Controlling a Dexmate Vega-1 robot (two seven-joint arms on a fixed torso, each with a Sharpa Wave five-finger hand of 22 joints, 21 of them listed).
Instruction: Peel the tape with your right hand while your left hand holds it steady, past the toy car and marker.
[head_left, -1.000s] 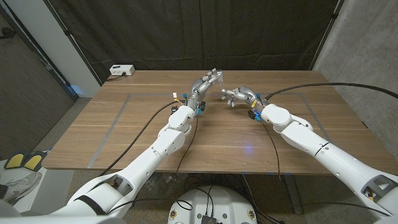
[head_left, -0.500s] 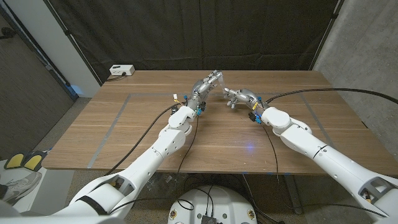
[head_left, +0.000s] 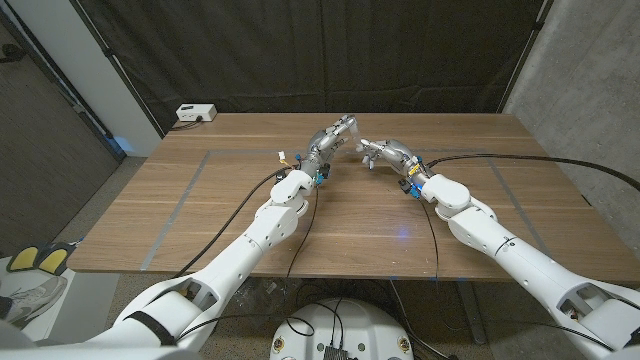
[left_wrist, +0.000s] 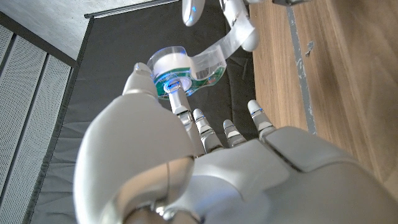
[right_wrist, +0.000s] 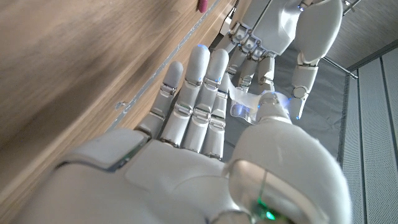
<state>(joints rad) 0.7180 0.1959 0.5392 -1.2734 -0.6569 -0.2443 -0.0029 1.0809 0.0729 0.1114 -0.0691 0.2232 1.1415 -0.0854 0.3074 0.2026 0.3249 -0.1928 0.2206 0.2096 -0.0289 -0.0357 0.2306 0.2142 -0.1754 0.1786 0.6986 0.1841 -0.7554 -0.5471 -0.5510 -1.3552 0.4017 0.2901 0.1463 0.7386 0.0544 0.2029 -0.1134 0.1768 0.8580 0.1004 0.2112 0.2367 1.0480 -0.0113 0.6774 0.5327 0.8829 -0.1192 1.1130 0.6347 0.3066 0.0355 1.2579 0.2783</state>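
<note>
The tape roll (left_wrist: 180, 71) is held off the wooden table (head_left: 200, 215) over its far middle, gripped in the fingers of the left hand (head_left: 333, 137), which reaches forward and holds it where the other hand can get at it. In the left wrist view the roll shows a white core with green print, and a clear strip of tape (left_wrist: 214, 56) runs from it to a fingertip of the right hand (head_left: 383, 153). In the right wrist view a pale loose end of tape (right_wrist: 245, 104) touches near that hand's thumb tip, but the hand is still part open, not yet closed on the strip. The two hands are close together, just beside each other, which suggests the peel is only beginning: the left hand serves as the fixed anchor so that the roll does not follow when the right hand draws away. A white box (head_left: 195, 113) lies well apart from the roll, near the table's far left corner. A small reddish thing (right_wrist: 202, 5) lies on the table near its edge in the right wrist view; whether it is the marker cannot be told.
</note>
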